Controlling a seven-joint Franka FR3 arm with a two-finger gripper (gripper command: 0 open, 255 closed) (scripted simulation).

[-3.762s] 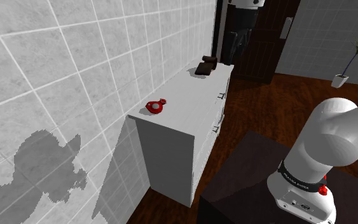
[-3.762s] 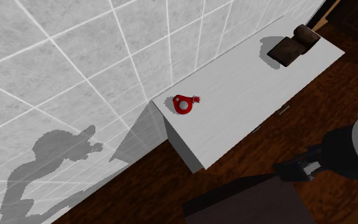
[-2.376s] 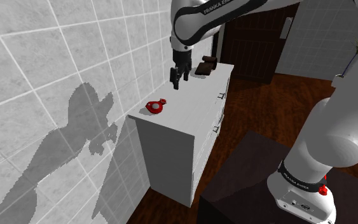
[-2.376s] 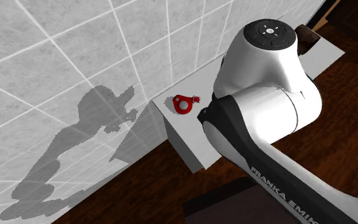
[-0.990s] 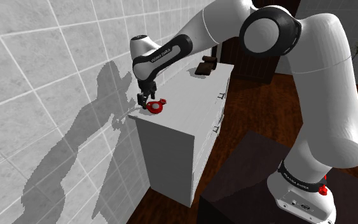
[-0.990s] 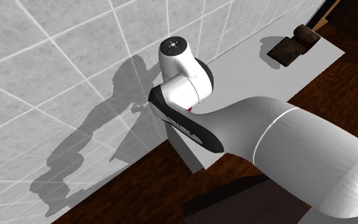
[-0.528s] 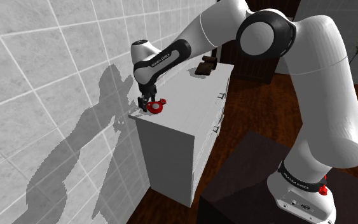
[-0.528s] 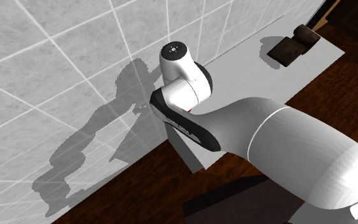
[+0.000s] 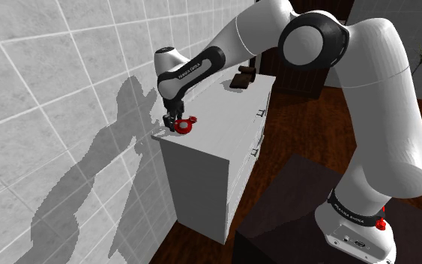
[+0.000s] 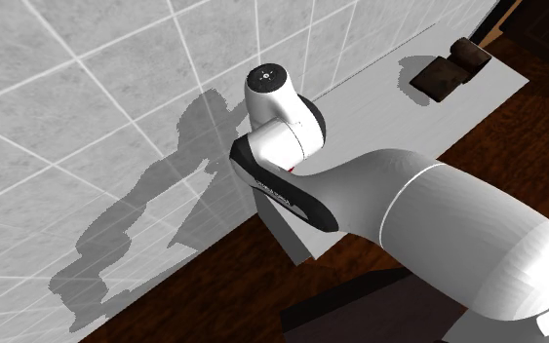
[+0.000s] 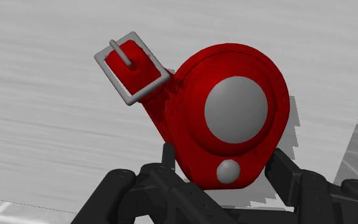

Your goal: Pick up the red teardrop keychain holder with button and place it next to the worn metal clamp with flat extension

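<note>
Compared with a second ago, the gripper (image 9: 173, 124) has sunk a little lower at the near end of the white cabinet (image 9: 220, 109), and over the last half second it has hardly shifted. It points straight down at the red keychain holder (image 9: 186, 125), which lies flat on the cabinet top close to the end corner, just beside the tiled wall (image 9: 67, 75).

From the wrist, the keychain holder (image 11: 228, 121) is a red teardrop with a large grey disc in its broad part, a small grey button below that, and a grey buckle on a red strap off its side. The gripper (image 11: 223, 159) has its black fingers (image 11: 167, 156) set on either side of the narrow end, each touching the red edge — closed on the holder, as far as I can see. The holder casts a shadow right at its rim on the pale cabinet top (image 11: 44, 127), so it looks to be resting there.

A dark brown clamp (image 9: 243, 78) sits at the far end of the same cabinet, well apart from the holder; in the second exterior view the clamp (image 10: 446, 73) is at the upper right of the cabinet top (image 10: 389, 117) — the white arm crosses in front of the near end.

The dark stand (image 9: 291, 210) is on a wood floor (image 9: 299, 127)
</note>
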